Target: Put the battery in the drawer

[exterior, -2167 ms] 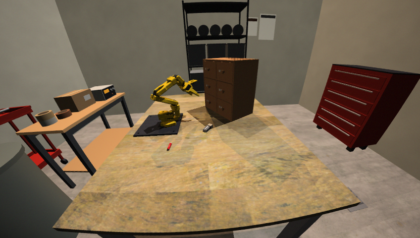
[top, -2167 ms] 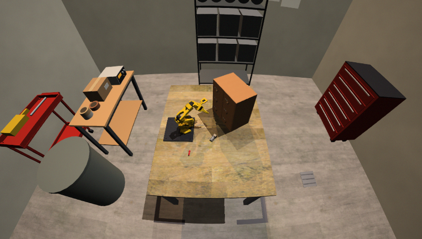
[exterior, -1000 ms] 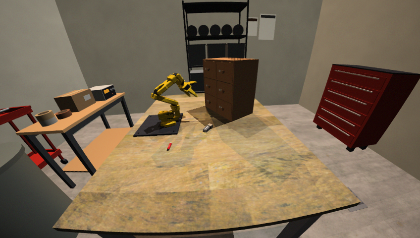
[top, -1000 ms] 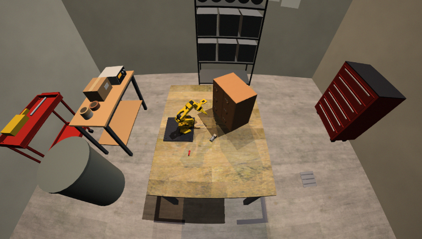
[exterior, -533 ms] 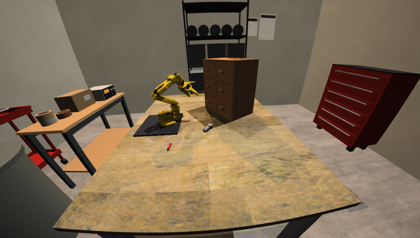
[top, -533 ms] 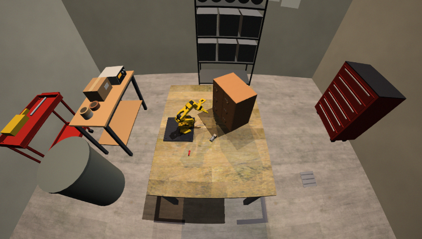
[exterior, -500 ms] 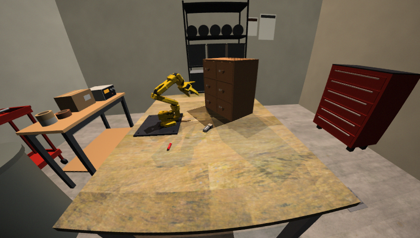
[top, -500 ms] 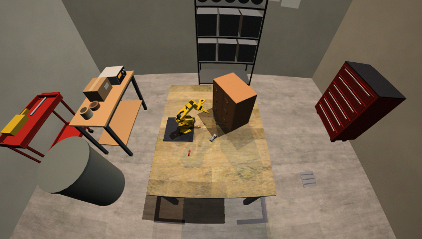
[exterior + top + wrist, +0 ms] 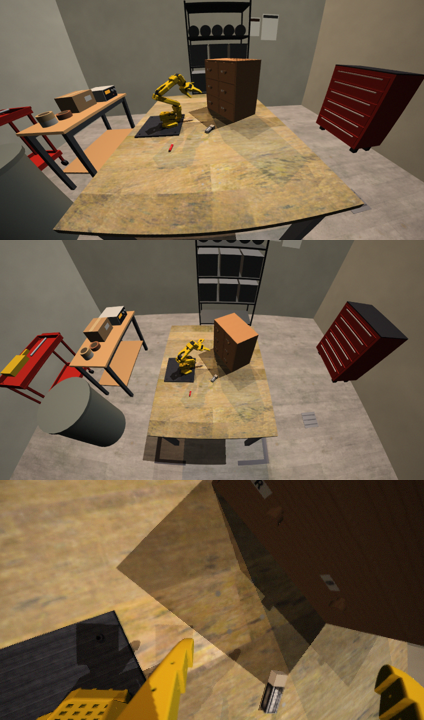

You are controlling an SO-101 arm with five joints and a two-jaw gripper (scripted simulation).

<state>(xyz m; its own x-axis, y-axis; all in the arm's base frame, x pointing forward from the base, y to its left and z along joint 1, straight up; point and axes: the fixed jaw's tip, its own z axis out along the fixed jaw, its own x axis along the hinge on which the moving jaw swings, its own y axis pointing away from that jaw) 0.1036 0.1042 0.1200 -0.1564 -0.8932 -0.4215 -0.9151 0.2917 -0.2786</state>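
One drawer label (image 9: pixel 259 486) on the chest (image 9: pixel 350 545) reads R

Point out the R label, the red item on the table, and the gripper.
R label (image 9: pixel 259 485), wrist view, on the white tag.
Red item (image 9: pixel 190 393), top view, on its middle.
Gripper (image 9: pixel 196 91), exterior view, midway between the fingertips, half open and holding nothing.

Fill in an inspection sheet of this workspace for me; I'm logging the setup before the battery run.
Surface: wooden table, arm on a black base plate.
Job's things: chest upright, drawers all shut; small red cylinder, likely the battery, lying on the table.
Clutter: small grey block near the chest.
Claw: half open, empty, raised beside the chest front.
Cables: nothing seen.
Surroundings: black shelf rack, red tool cabinet, side bench.
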